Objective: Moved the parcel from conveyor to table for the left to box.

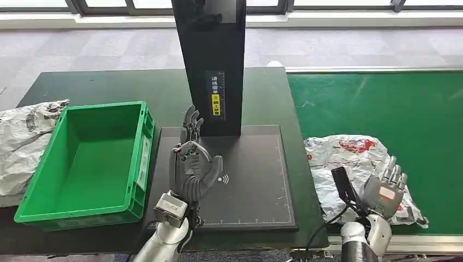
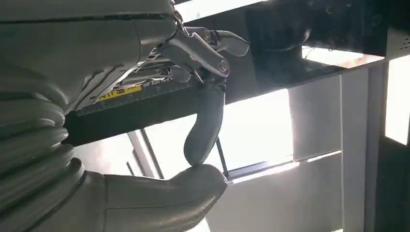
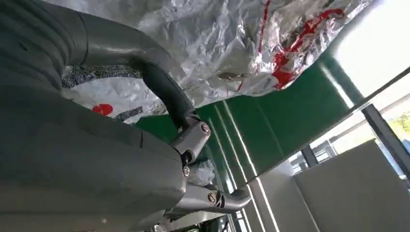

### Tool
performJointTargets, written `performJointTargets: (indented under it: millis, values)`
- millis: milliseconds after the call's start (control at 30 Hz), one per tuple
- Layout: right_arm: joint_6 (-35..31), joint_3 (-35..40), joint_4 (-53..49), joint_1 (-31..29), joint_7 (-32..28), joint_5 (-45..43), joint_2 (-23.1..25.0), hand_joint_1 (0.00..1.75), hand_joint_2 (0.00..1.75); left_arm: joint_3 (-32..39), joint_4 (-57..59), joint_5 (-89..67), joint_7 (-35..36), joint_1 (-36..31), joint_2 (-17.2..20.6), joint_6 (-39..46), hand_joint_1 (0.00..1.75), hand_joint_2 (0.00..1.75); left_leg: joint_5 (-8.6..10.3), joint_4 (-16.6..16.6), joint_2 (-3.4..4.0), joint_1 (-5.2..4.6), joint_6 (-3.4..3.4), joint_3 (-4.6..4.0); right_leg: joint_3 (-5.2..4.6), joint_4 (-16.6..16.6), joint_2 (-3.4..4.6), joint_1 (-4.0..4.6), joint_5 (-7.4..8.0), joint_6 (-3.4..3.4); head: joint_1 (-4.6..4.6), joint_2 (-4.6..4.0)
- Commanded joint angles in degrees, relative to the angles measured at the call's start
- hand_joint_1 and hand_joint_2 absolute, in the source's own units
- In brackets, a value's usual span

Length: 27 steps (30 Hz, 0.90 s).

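A dark bench (image 1: 164,87) carries a green box (image 1: 90,164) beside a green conveyor (image 1: 382,109). The parcel (image 1: 349,164) (crumpled, white and red) lies on the conveyor. The right hand (image 1: 385,191) hovers over it, fingers spread, holding nothing. Right of the box, the left hand (image 1: 192,164) is raised, open and empty.

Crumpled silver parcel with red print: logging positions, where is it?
Head view: the crumpled silver parcel lies at right on the green conveyor belt, under the raised right hand.
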Motion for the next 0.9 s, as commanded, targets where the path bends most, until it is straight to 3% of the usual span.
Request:
performJointTargets:
  millis: [33, 267, 433, 633, 667, 700, 900]
  values:
    - [6.4, -6.2, 21.2, -6.1, -4.4, -9.7, -5.7, 0.00, 1.75, -1.5, 2.9, -0.1, -1.2, 0.4, 0.3, 1.2, 0.00, 1.75, -0.02, -0.1, 0.29, 0.00, 0.08, 0.19, 0.19, -0.2, -0.11, 0.07, 0.03, -0.05, 0.00, 0.00]
    - [22.8, -3.7, 27.0, -8.6, -7.9, -15.6, -6.0, 0.00, 1.75, -0.3, 3.2, -0.3, -1.2, 0.2, 0.8, 1.1, 0.00, 1.75, -0.02, -0.1, 0.50, -0.03, 0.08, 0.19, 0.13, -0.1, -0.07, 0.05, 0.06, -0.11, 0.00, 0.00]
    - [26.6, -1.2, 28.7, -9.1, -5.9, -14.6, -6.0, 0.00, 1.75, 0.6, 3.2, -1.0, -1.2, 0.7, 0.9, 1.1, 0.00, 1.75, 0.00, -0.1, 0.40, -0.07, 0.06, 0.19, 0.11, -0.1, -0.10, 0.03, 0.03, -0.10, 0.00, 0.00]
    - [26.6, -1.2, 28.7, -9.1, -5.9, -14.6, -6.0, 0.00, 1.75, 0.6, 3.2, -1.0, -1.2, 0.7, 0.9, 1.1, 0.00, 1.75, -0.01, -0.1, 0.40, -0.05, 0.09, 0.18, 0.14, -0.1, -0.12, 0.05, 0.04, -0.08, 0.00, 0.00]
    - [27.8, -0.6, 29.1, -9.0, -5.4, -14.4, -6.3, 0.63, 1.75, 0.9, 3.1, -1.2, -1.2, 0.9, 0.9, 1.2, 0.00, 1.75, -0.01, -0.1, 0.30, -0.03, 0.07, 0.13, 0.11, -0.1, -0.10, 0.05, 0.03, -0.06, 0.00, 0.00]
    - [28.2, 0.2, 29.3, -8.9, -4.6, -13.9, -6.2, 1.75, 1.75, 1.2, 2.7, -1.3, -1.2, 1.2, 1.1, 1.2, 0.00, 1.75, 0.00, -0.1, 0.34, -0.05, 0.07, 0.16, 0.13, -0.1, -0.13, 0.03, 0.03, -0.08, 0.00, 0.00]
    - [29.0, 1.7, 30.0, -9.4, -3.6, -13.2, -5.6, 1.75, 1.75, 1.8, 1.9, -1.8, -1.2, 2.1, 1.3, 1.6, 0.00, 1.75, 0.01, -0.1, 0.42, -0.04, 0.06, 0.21, 0.17, -0.1, -0.12, 0.06, 0.05, -0.11, 0.00, 0.00]
